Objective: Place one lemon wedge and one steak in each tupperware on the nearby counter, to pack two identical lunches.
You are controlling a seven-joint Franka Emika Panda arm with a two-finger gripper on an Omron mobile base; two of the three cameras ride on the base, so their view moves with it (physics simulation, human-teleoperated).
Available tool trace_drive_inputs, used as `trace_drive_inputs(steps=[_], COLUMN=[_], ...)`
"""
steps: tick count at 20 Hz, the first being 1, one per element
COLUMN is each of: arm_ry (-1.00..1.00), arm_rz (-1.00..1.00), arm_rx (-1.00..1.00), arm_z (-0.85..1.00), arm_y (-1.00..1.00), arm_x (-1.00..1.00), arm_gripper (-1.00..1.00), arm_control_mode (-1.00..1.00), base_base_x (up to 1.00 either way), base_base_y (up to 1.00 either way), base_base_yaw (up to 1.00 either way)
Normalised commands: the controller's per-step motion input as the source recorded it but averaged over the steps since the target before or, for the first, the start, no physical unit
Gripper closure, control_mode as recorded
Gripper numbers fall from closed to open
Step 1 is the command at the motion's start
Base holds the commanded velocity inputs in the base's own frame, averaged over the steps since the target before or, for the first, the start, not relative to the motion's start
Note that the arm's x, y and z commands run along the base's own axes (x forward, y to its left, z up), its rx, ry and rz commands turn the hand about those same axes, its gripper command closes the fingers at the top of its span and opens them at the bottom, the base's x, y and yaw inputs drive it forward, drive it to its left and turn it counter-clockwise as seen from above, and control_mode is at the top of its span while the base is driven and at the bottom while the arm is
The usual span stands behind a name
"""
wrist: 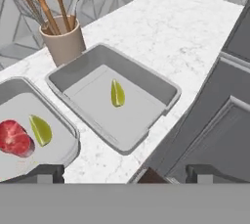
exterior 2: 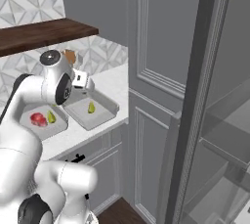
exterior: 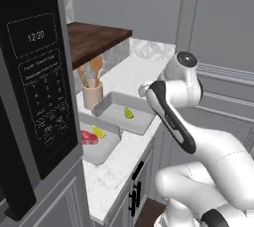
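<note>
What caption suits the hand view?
Two grey tupperware on the counter: one holds a lemon wedge, the other wedge plus steak.

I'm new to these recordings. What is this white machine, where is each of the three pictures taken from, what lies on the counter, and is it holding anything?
The white machine is a robot arm on a driving base in a rendered kitchen. Two pictures come from cameras on the base, behind the arm to its left and right. The third looks out from the hand; its fingers stand wide apart at the bottom and hold nothing.

On the white counter lie two grey tupperware trays. The near tray holds a red steak and a lemon wedge. The far tray holds just a lemon wedge. Behind them stands a tan cup of wooden utensils. A microwave stands at the left of the left base picture.
</note>
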Motion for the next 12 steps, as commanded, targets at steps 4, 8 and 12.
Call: trace_drive_inputs(steps=[4,8,12], arm_ry=[0.0,0.0,0.0], arm_rz=[0.0,0.0,0.0], arm_rx=[0.0,0.0,0.0], arm_z=[0.0,0.0,0.0], arm_y=[0.0,0.0,0.0], arm_x=[0.0,0.0,0.0], arm_gripper=[-1.0,-1.0,-1.0], arm_control_mode=[1.0,1.0,1.0], base_base_x=[-1.0,-1.0,-1.0], base_base_y=[-0.2,-0.41,-0.61], base_base_yaw=[0.0,0.0,0.0])
